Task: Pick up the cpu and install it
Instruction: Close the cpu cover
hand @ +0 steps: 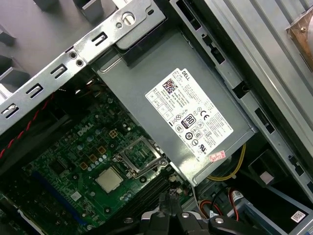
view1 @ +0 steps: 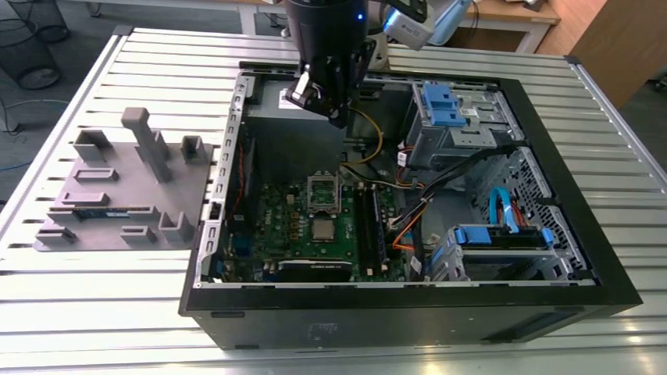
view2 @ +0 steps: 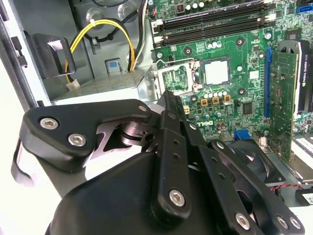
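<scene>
While the gripper (view1: 333,119) hangs above the case (view1: 396,312), fingers (hand: 172,201) pinched together on nothing, the cpu (view2: 216,71) lies seated on the board (view2: 244,54), so placing looks done and the open frame (view2: 173,78) would want a careful press down.

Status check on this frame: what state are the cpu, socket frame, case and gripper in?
cpu: lying flat in the socket on the motherboard, not held.
socket frame: swung open, beside the cpu, not clamped over it.
computer case: on its side, open, board exposed.
gripper: jaws shut, empty, above the board, clear of the cpu.
</scene>
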`<state>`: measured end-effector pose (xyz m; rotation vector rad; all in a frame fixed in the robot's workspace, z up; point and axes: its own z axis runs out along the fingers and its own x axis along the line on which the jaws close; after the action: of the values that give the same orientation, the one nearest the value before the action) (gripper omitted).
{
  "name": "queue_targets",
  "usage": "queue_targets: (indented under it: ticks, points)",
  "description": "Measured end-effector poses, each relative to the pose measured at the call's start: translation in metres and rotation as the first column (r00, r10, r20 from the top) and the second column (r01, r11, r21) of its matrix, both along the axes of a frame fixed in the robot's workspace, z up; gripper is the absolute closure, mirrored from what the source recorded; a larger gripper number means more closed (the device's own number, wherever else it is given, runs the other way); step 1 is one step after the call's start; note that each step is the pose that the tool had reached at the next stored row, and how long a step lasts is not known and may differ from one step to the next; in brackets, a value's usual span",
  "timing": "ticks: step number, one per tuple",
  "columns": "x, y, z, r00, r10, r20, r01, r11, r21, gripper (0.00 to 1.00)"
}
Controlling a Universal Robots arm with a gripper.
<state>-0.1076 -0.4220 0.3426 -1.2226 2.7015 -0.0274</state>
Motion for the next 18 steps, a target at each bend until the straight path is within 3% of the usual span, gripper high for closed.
queue_targets:
  ticks: [9, 18]
  points:
    - [0.0001, -0.0001, -0.002, 1.0, 0.0, -0.0031, 0.0, 1.0, -0.0002, 0.89]
    - [0.0, -0.004, -0.0072, 0.9998, -0.007, -0.0209, 0.007, 1.0, -0.0047, 0.89]
